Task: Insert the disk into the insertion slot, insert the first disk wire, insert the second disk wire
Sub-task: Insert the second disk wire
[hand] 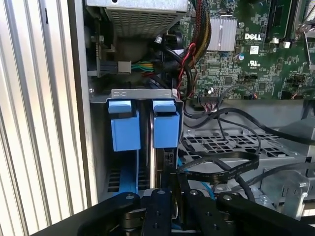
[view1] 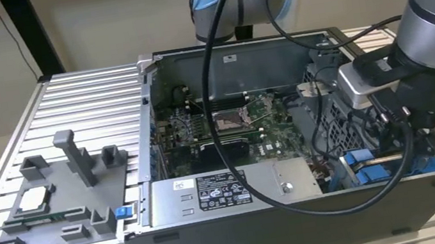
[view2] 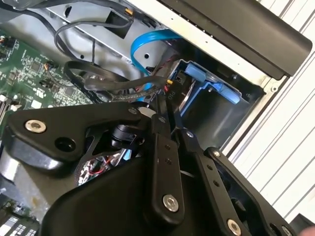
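The open computer case (view1: 243, 234) fills the middle of the exterior view, and the disk (hand: 165, 128) in its blue carrier already sits in the bay at the near corner on the exterior view's right, so a wire step seems in hand. The gripper (view2: 170, 115) is pinched nearly closed on a black wire connector (view2: 170, 93) at the disk's end; seating it calls for a straight, aligned push.
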Controlling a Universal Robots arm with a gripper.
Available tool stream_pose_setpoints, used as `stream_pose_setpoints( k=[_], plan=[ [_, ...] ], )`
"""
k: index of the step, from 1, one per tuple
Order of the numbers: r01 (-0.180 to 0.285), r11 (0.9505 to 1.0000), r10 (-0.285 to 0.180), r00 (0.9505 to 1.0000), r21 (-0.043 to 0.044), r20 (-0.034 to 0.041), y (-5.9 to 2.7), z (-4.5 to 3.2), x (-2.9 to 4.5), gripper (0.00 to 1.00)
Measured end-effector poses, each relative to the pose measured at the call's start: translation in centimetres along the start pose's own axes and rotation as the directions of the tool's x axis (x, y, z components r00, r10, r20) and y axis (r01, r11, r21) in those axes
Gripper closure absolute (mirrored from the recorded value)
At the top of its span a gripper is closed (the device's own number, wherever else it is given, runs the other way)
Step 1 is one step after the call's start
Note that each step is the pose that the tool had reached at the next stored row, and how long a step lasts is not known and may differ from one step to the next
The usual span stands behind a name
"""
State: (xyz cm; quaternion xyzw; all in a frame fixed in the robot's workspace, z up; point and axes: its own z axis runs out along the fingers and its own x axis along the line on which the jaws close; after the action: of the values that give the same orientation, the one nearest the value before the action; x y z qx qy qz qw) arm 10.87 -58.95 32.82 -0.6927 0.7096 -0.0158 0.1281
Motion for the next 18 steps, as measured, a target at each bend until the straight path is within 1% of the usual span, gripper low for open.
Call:
stream_pose_setpoints(
  k=[3,4,5,6,7,8,15,16,18],
  plan=[
    [0.000,1.0000,0.000,1.0000,0.0000,0.0005,0.01,0.03,0.00,1.00],
    [0.000,1.0000,0.000,1.0000,0.0000,0.0005,0.00,-0.03,-0.01,1.00],
    [-0.001,1.0000,0.001,1.0000,-0.0004,0.0020,-0.03,-0.19,-0.05,1.00],
    [-0.001,1.0000,0.001,1.0000,-0.0006,0.0040,-0.08,-0.46,-0.08,0.00],
    [-0.001,1.0000,0.001,1.0000,-0.0007,0.0030,-0.18,-0.93,-0.15,0.00],
    [-0.001,1.0000,0.001,1.0000,-0.0013,0.0004,-0.30,-1.49,-0.24,0.00],
    [-0.001,1.0000,0.001,1.0000,-0.0032,0.0006,-0.93,-4.55,-0.74,0.00],
    [-0.001,1.0000,0.001,1.0000,-0.0036,0.0005,-0.99,-4.83,-0.79,0.00],
    [-0.001,1.0000,0.001,1.0000,-0.0042,0.0004,-1.00,-4.89,-0.80,0.00]
  ],
)
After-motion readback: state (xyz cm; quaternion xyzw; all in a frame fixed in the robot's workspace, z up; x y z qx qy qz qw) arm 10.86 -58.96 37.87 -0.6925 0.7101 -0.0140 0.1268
